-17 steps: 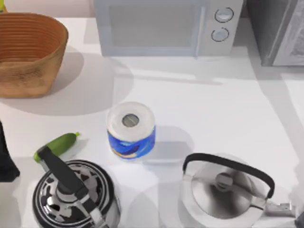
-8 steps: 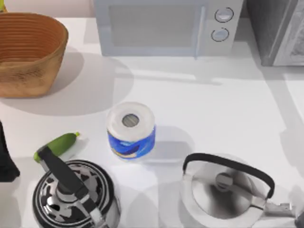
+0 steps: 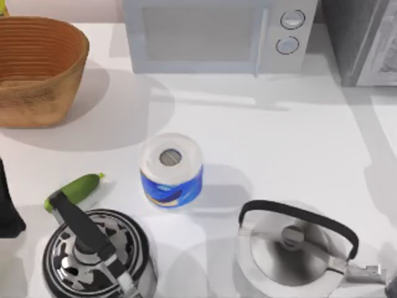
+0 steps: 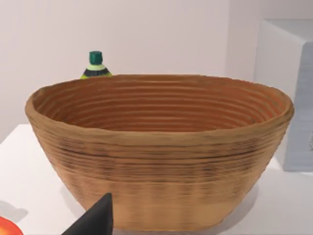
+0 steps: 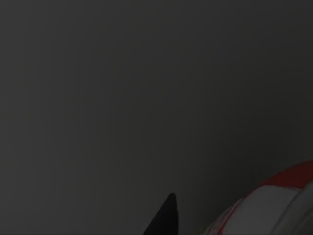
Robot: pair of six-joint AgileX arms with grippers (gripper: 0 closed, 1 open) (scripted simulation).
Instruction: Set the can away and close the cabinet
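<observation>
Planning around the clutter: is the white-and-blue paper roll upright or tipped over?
Upright. The top view looks straight down on the white-and-blue paper roll, its round top and grey core hole facing the camera, with the blue band below.

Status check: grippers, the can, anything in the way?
Left gripper parked facing the wicker basket. Right wrist view dark; a red-and-white curved surface at its corner, cannot confirm it is the can. Paper roll and two kettles on the table.
</observation>
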